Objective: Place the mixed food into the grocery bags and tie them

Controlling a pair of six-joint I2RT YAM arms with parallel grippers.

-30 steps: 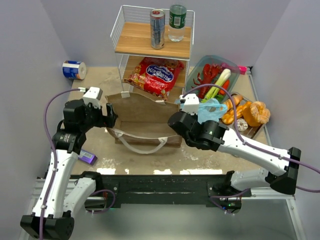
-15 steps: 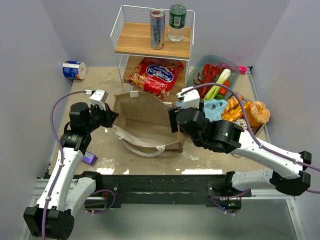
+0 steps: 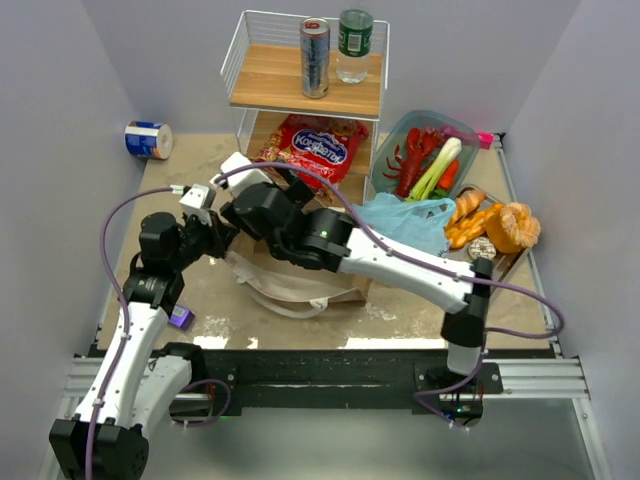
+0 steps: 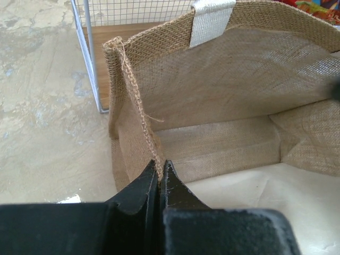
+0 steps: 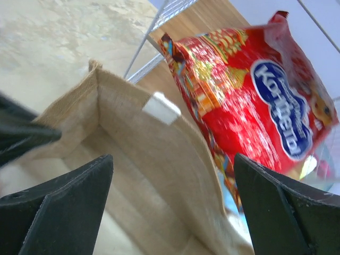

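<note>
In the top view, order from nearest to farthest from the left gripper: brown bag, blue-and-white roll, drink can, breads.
1. Brown bag, its rim pinched by the left gripper.
2. Blue-and-white roll, back left.
3. Drink can, on the shelf top.
4. Breads, far right.

The snack packet (image 3: 315,150) sits in the wire rack (image 3: 270,88), just behind the handled bag (image 4: 228,90).

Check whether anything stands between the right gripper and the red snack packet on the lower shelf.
Only the brown bag's far wall, rising before the red snack packet's lower edge. The open right gripper faces the packet over that rim; its upper part is unobstructed.
</note>
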